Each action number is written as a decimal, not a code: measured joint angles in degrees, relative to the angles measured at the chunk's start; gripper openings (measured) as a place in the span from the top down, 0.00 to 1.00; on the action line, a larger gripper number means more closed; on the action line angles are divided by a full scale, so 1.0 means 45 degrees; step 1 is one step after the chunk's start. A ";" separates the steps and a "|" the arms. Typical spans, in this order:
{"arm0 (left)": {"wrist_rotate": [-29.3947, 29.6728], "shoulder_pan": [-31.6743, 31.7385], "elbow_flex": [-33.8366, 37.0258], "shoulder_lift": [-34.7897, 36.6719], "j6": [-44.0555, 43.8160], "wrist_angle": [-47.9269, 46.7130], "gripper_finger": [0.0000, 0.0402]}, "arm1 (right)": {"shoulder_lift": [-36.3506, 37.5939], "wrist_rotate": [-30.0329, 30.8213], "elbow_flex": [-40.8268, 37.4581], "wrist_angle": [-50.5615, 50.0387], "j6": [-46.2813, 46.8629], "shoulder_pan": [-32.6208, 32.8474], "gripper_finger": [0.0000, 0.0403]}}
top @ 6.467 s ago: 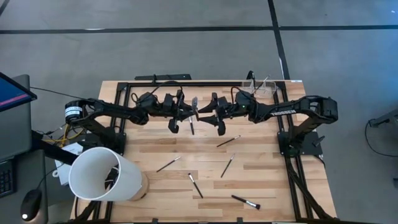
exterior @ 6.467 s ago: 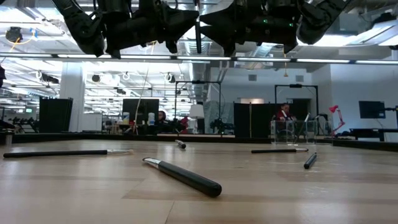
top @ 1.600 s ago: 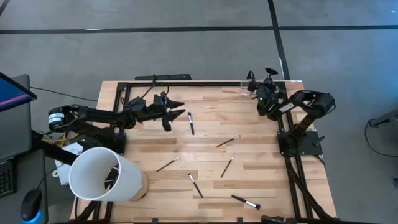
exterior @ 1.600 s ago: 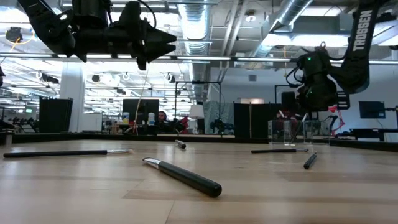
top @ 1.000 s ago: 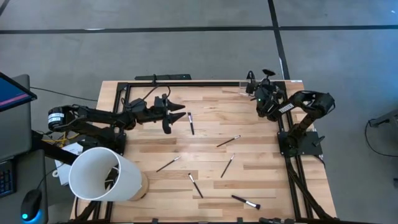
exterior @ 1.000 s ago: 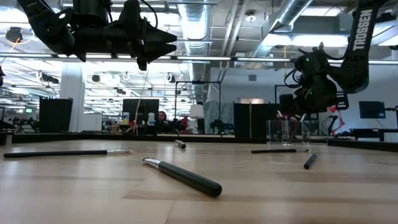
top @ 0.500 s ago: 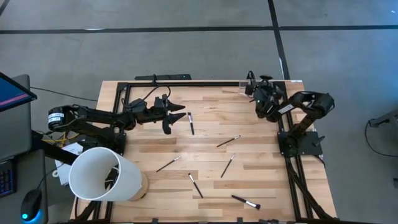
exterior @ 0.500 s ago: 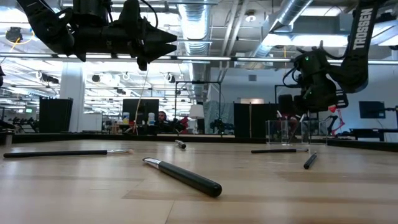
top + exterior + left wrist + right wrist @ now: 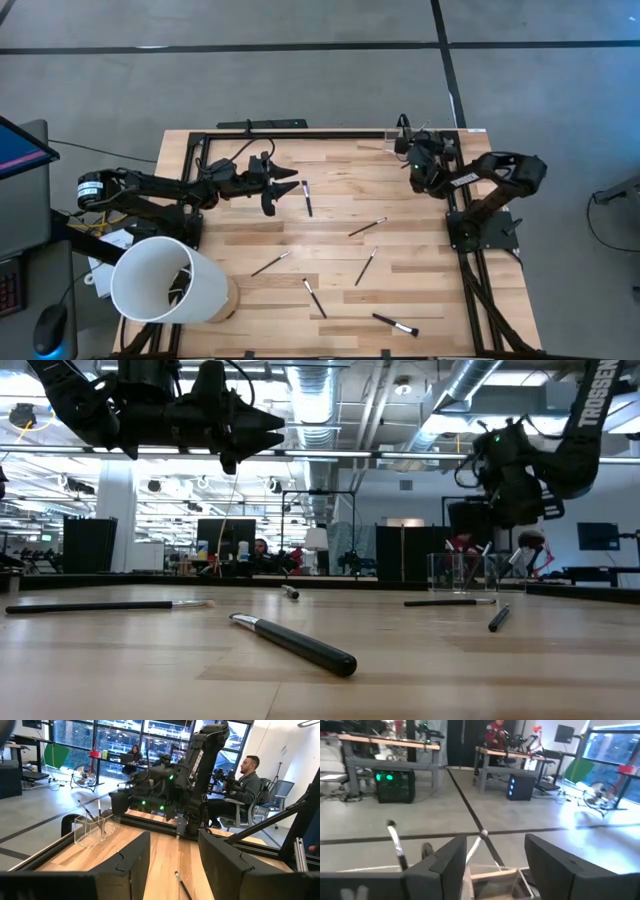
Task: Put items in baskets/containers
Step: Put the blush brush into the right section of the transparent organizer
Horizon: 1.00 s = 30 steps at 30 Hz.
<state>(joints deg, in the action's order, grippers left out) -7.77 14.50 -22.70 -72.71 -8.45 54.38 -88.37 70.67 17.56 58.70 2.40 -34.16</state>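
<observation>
Opening wide now, our right claw hangs over the clear holder at the counter's far right corner; we see brushes standing inside. Left claw hovers spread, empty.

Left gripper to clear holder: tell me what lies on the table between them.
In the high view, one brush lies just past the left gripper; beyond it bare wood runs to the clear holder.

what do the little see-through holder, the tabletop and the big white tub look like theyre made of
Small clear rectangular holder: likely acrylic or hard plastic, glossy; the brushes inside show through its walls.
Pale tabletop: wood, matte, with visible plank strips and grain.
Big white round tub: probably plastic, smooth and opaque; hard to be sure.
</observation>
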 joint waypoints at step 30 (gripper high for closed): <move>0.0437 0.0034 0.0004 0.0000 -0.0185 -0.0659 0.59 | 0.5426 -0.9503 0.3810 -1.5582 0.6126 0.5713 0.56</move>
<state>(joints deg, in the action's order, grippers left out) -5.80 14.66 -22.68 -72.71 -9.28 51.42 -63.95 27.91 34.71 -11.42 29.97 -8.45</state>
